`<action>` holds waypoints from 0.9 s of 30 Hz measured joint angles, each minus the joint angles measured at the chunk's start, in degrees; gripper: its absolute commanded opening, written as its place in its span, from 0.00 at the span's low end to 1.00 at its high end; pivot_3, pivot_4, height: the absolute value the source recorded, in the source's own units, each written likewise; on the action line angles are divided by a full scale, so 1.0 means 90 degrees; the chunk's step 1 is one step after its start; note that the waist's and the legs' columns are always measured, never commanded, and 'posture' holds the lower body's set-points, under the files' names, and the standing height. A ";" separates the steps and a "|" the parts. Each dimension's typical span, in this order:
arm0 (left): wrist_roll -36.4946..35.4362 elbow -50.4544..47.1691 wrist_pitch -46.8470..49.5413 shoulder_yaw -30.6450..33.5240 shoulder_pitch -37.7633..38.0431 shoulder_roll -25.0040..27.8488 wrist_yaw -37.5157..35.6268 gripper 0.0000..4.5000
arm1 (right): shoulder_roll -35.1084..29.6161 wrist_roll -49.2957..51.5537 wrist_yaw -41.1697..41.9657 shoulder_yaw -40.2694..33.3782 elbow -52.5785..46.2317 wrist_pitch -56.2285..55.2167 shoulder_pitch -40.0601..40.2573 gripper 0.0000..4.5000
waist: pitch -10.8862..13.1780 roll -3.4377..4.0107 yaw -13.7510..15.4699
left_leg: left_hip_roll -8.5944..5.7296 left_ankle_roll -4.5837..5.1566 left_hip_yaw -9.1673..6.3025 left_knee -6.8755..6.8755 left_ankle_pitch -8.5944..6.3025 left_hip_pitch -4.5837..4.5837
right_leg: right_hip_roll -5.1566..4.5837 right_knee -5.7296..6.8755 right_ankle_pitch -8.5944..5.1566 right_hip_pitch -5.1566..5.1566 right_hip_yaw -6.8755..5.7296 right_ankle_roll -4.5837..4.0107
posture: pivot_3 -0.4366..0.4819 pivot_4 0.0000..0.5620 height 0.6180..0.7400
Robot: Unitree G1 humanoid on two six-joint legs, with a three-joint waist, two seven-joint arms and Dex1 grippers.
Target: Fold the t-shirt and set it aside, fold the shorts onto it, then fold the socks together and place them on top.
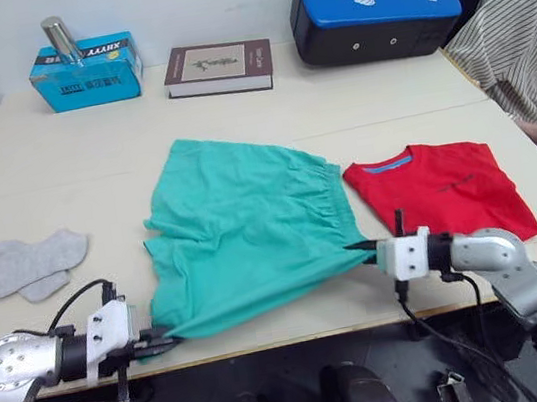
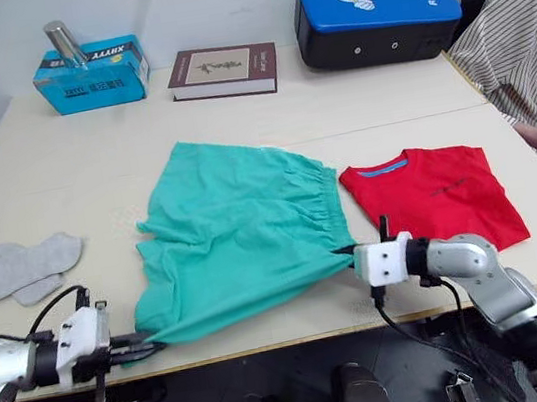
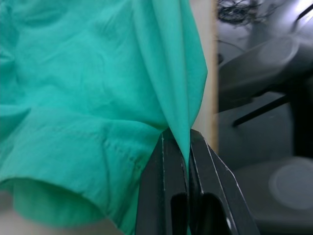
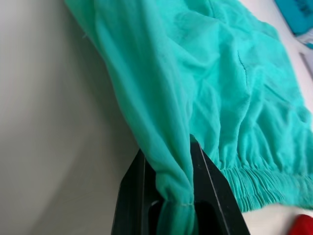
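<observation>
Left gripper (image 1: pixel 161 340) is clamped on the near hem corner of the shorts (image 1: pixel 242 227), a thin fold of teal cloth seen nipped flat between the two black fingers (image 3: pixel 164 186) in the left wrist view. Right gripper (image 1: pixel 360 247) is likewise pinched shut on the shorts, at the near end of the gathered waistband, with a bunched rope of fabric wedged in the jaws. Between the two grips the near edge of the garment is drawn taut along the front of the table (image 1: pixel 48 143), while the far part lies spread flat at the middle.

Just beside the waistband, on the robot's right, the t-shirt (image 1: pixel 443 187) is seen lying as a neat red rectangle, blue collar band uppermost, so the first fold is judged done and set aside. The shorts fold is judged to be in hand and not yet carried onto the tee. Well apart on the left, the socks (image 1: pixel 27 265) are left loose and overlapping, untouched.

Soft, thin, limp cloth is shown in the shorts, wrinkled, with tight elastic puckers at the waist. The tee looks like smooth cotton, flat-edged. The socks are small, pale grey, rounded at the toes. A striped sleeve (image 1: pixel 516 32) of a person is noted at the right edge.
</observation>
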 measured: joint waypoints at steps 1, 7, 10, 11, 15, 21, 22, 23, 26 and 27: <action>-0.0180 -0.0298 0.0267 0.0254 0.0220 0.0034 0.0001 0.00 | -0.0152 0.0190 0.0226 -0.0013 -0.0103 -0.0045 0.0202 0.00 | 0.0001 -0.0002 0.0013 | 0.0000 0.0000 -0.0001 -0.0012 0.0002 0.0001 | 0.0001 -0.0003 0.0000 0.0001 -0.0001 0.0000 | 0.48 0.27 1.00; -0.0658 -0.0699 0.0959 0.1029 0.0126 0.0179 -0.0139 0.00 | -0.0478 0.1072 0.0889 -0.0177 -0.0601 0.0181 0.0637 0.00 | 0.0007 -0.0006 0.0029 | 0.0000 -0.0007 -0.0011 -0.0020 -0.0001 0.0003 | 0.0007 -0.0002 -0.0003 -0.0001 -0.0004 -0.0014 | 0.48 0.27 1.00; -0.0768 -0.0117 0.1064 0.0890 -0.1339 0.0369 -0.0077 0.00 | -0.0523 0.1710 0.0981 -0.0417 -0.0840 0.1018 0.0289 0.00 | 0.0013 -0.0013 0.0053 | 0.0000 -0.0008 -0.0024 -0.0019 0.0004 -0.0004 | 0.0009 -0.0002 0.0003 -0.0001 -0.0011 -0.0025 | 0.48 0.27 1.00; -0.0635 0.0362 0.1050 0.0625 -0.2182 0.0494 -0.0016 0.00 | -0.0538 0.2012 0.1015 -0.0496 -0.0902 0.1446 -0.0001 0.00 | 0.0016 -0.0012 0.0073 | -0.0001 -0.0009 -0.0026 -0.0018 0.0007 -0.0005 | 0.0010 -0.0002 0.0007 0.0000 -0.0013 -0.0029 | 0.48 0.27 1.00; 0.0580 0.2699 0.0611 -0.0897 -0.5736 0.0358 0.0106 0.00 | -0.0437 0.2533 0.0923 -0.0693 -0.0819 0.2803 -0.1251 0.00 | 0.0015 -0.0017 0.0132 | -0.0003 -0.0016 -0.0023 -0.0022 0.0045 -0.0014 | 0.0034 -0.0005 0.0021 -0.0002 -0.0019 -0.0029 | 0.48 0.27 1.00; 0.2441 0.6583 -0.0970 -0.2594 -0.8940 -0.1043 0.0207 0.00 | -0.0067 0.1929 0.0395 -0.0305 0.0077 0.4223 -0.2222 0.00 | 0.0011 -0.0026 0.0177 | -0.0010 -0.0002 0.0070 -0.0014 0.0033 -0.0052 | 0.0097 -0.0001 0.0028 -0.0065 -0.0013 -0.0005 | 0.48 0.27 1.00; 0.2767 0.7355 -0.1330 -0.2784 -0.9290 -0.1292 0.0322 0.00 | 0.0097 0.1788 0.0246 -0.0221 0.0281 0.4412 -0.2381 0.00 | 0.0013 -0.0030 0.0152 | -0.0018 0.0001 0.0093 -0.0013 0.0031 -0.0061 | 0.0102 -0.0004 0.0032 -0.0082 -0.0003 0.0003 | 0.48 0.27 1.00; 0.3111 0.8117 -0.1729 -0.2983 -0.9600 -0.1520 0.0556 0.00 | 0.0273 0.1601 0.0062 -0.0160 0.0497 0.4577 -0.2519 0.00 | 0.0015 -0.0033 0.0109 | -0.0019 0.0002 0.0095 -0.0010 0.0031 -0.0086 | 0.0102 -0.0006 0.0035 -0.0106 -0.0004 0.0008 | 0.48 0.27 1.00; 0.3774 0.9494 -0.2476 -0.3238 -0.9913 -0.1924 0.1217 0.00 | 0.0625 0.1185 -0.0339 -0.0050 0.0924 0.4695 -0.2727 0.00 | 0.0019 -0.0039 0.0006 | -0.0014 0.0001 0.0095 -0.0005 0.0031 -0.0117 | 0.0107 -0.0003 0.0035 -0.0139 -0.0002 0.0009 | 0.48 0.27 1.00; 0.3911 0.9781 -0.2642 -0.3260 -0.9944 -0.2029 0.1442 0.00 | 0.0724 0.1070 -0.0459 -0.0045 0.1039 0.4675 -0.2754 0.00 | 0.0023 -0.0046 -0.0013 | -0.0012 0.0000 0.0095 -0.0008 0.0032 -0.0124 | 0.0109 0.0000 0.0035 -0.0149 0.0000 0.0009 | 0.48 0.27 1.00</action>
